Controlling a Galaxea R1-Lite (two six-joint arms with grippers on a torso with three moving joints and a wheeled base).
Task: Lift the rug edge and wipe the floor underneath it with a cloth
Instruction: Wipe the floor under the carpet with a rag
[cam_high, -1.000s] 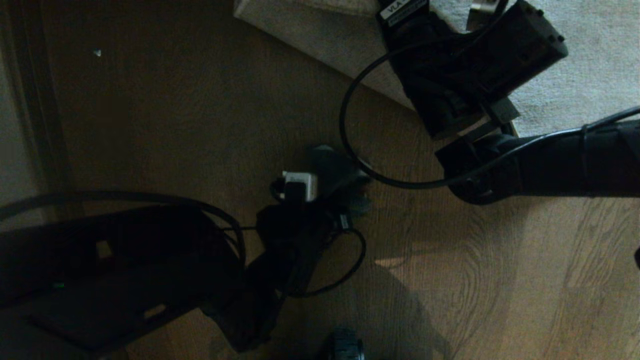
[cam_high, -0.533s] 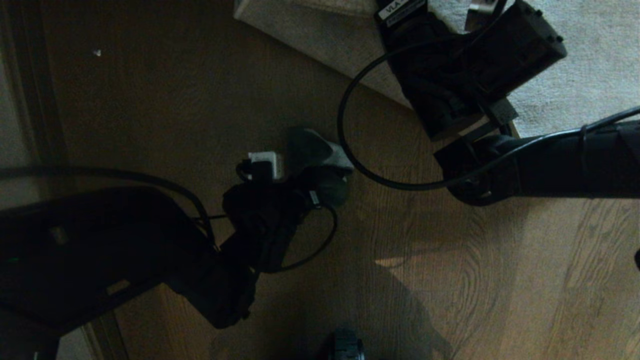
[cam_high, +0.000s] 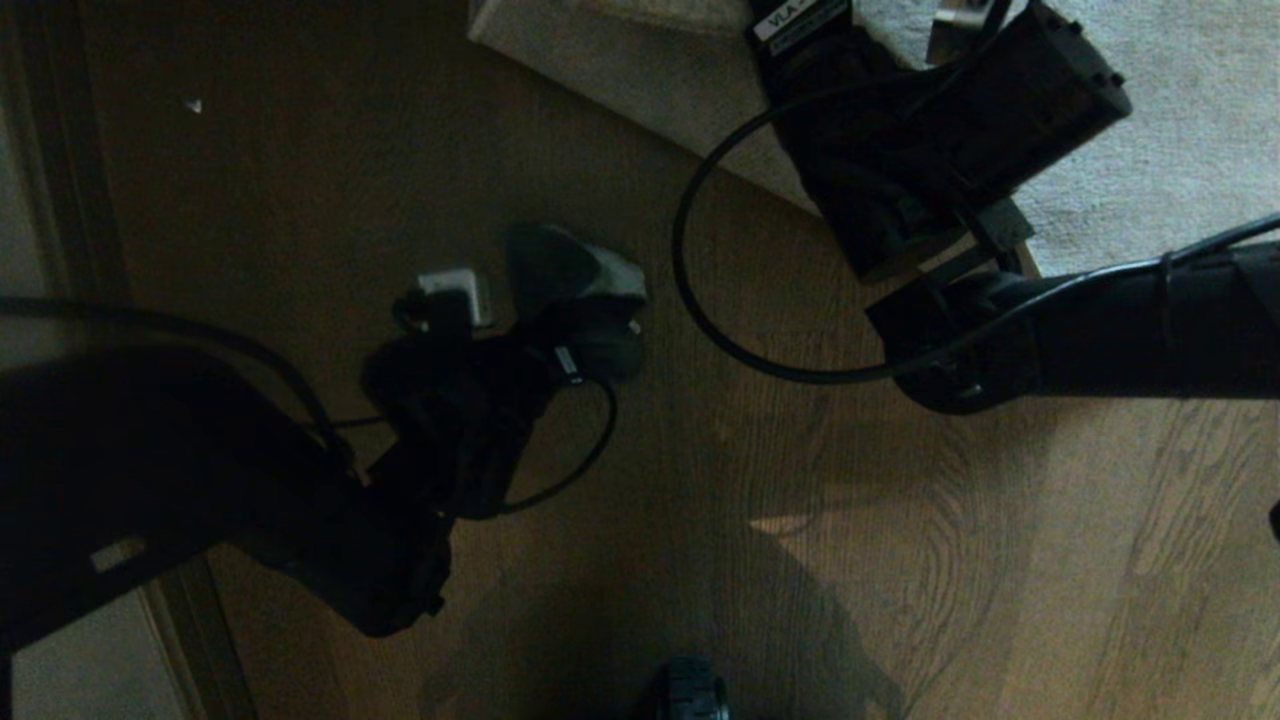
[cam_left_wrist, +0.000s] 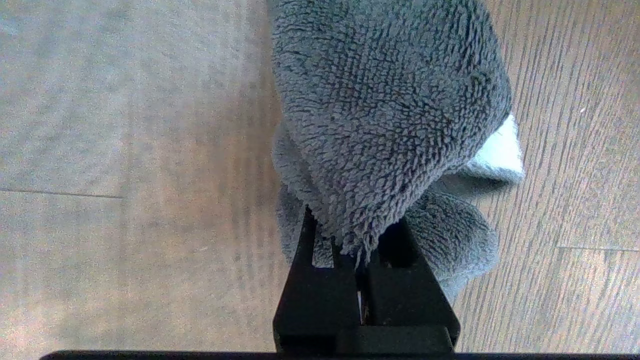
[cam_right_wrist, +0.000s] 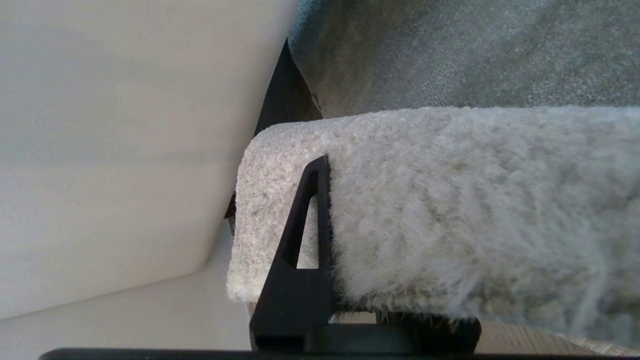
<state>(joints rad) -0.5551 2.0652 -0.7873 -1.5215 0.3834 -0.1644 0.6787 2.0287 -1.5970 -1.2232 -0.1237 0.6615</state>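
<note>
rug edge held up, cloth carried low over the boards

the rug edge (cam_right_wrist: 450, 210) is pinched between the fingers of the right gripper (cam_right_wrist: 350, 280), its pile wrapped over one finger and its square corner raised off the floor (cam_high: 900, 560) at the upper right of the head view. one cloth (cam_left_wrist: 385, 115) is clamped in the pressed-together fingers of the left gripper (cam_left_wrist: 361, 260), bunched ahead of the fingertips and draped just above the boards. the cloth (cam_high: 575, 275) is seen apart from the rug border, with open bare floor between and around them. one rug, one cloth and two arms are counted.
</note>
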